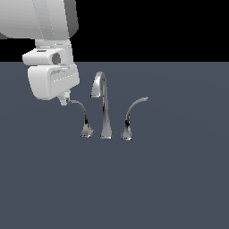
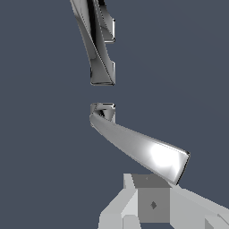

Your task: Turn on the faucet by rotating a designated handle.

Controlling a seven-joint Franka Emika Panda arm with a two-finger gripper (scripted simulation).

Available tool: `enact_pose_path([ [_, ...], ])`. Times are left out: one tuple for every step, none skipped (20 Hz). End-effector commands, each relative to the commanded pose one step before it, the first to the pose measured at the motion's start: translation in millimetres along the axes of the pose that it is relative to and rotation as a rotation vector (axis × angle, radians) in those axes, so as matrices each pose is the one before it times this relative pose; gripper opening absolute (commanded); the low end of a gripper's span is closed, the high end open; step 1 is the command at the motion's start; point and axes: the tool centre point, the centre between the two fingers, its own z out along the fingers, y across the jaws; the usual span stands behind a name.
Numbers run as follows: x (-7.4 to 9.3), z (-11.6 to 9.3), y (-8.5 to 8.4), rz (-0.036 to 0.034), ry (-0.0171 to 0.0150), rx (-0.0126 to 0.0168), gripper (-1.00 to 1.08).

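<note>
The faucet (image 1: 104, 109), a mirror-bright chrome set, stands on the flat slate-grey bench (image 1: 179, 179), its gooseneck spout (image 1: 101, 89) between two levers. We judge the approach done and the push beginning: next we must sweep sideways to rotate the handle (image 1: 82, 117), slim and curved on a flared base. The white claw (image 1: 65, 99) sits at its tip; we cannot tell whether it is spread or closed.

You see the chrome faucet (image 1: 103, 107) standing upright on the dark surface; its handle (image 1: 82, 117) arcs toward the exterior view's left, beside the spout.
</note>
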Motion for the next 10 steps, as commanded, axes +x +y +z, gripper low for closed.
enact_pose_path([
  [11.37,-0.45,3.10,0.00731,0.00372,-0.00137,-1.00],
  [3.20,-0.02,1.46,0.00088,0.00036,-0.00022,-1.00],
  [3.10,-0.07,1.52,0.00062,0.00025,-0.00015,-1.00],
  [3.21,-0.02,1.46,0.00088,0.00036,-0.00022,-1.00],
  [3.10,-0.07,1.52,0.00062,0.00025,-0.00016,-1.00],
  [3.22,-0.02,1.46,0.00088,0.00035,-0.00022,-1.00],
  [3.11,-0.07,1.52,0.00062,0.00025,-0.00016,-1.00],
  [3.23,-0.02,1.46,0.00088,0.00035,-0.00023,-1.00],
  [3.12,-0.08,1.52,0.00062,0.00025,-0.00016,-1.00],
  [3.24,-0.03,1.46,0.00088,0.00035,-0.00023,-1.00],
])
